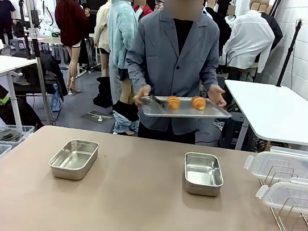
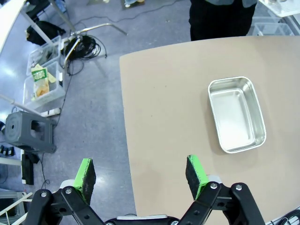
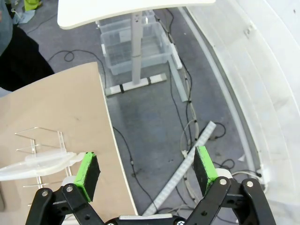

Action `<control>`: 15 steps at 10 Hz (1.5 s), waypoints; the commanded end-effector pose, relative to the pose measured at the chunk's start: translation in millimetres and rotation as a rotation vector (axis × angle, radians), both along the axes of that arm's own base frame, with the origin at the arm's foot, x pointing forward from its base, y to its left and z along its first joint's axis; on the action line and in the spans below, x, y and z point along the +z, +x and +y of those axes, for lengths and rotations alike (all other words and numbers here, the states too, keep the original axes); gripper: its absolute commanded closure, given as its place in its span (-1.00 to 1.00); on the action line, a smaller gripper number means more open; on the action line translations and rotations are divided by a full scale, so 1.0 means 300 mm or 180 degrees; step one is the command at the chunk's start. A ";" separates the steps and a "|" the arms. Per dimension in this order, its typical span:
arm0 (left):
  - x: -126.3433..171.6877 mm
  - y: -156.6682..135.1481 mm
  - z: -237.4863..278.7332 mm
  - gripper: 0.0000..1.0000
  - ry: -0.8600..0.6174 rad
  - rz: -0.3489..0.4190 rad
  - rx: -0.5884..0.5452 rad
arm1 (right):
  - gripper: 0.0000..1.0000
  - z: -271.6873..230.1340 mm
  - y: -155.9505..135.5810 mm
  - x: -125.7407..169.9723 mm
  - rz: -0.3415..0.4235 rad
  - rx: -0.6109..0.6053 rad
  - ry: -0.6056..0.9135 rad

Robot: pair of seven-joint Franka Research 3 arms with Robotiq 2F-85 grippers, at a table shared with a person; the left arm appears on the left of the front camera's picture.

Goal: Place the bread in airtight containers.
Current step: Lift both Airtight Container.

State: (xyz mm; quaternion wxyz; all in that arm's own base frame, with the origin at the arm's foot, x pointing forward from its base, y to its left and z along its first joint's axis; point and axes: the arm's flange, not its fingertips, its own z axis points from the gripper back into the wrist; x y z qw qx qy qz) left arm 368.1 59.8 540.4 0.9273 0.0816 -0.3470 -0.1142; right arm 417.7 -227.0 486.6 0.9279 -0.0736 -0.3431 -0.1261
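The left gripper (image 2: 139,164) hung wide open and empty over the table (image 2: 164,93) edge, near the left tub (image 2: 236,115). The right gripper (image 3: 145,155), also open and empty, hung over the floor beside the table. Both tubs, left (image 1: 74,159) and right (image 1: 202,173), sat empty and well apart. Two lids (image 1: 282,165) leaned in a rack (image 1: 286,217). Beyond, a person held a tray (image 1: 160,112) bearing both croissants (image 1: 173,102) (image 1: 199,103).

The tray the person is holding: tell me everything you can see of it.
The tray is a flat, shiny metal rectangle with a low rim, held about level at waist height beyond the table. One hand grips one end, the other hand the opposite end. A golden croissant and a second croissant sit side by side on it, next to something dark I can't make out.
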 end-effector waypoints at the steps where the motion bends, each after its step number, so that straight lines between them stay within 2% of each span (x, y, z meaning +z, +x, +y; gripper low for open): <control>1: 0.003 -0.002 0.004 -1.00 0.0009 -0.0010 0.0005 | -1.00 0.000 0.000 -0.005 0.0031 0.0022 -0.0038; 15: 0.003 -0.002 0.004 -1.00 0.0009 -0.0010 0.0005 | -1.00 0.000 0.000 -0.005 0.0031 0.0022 -0.0038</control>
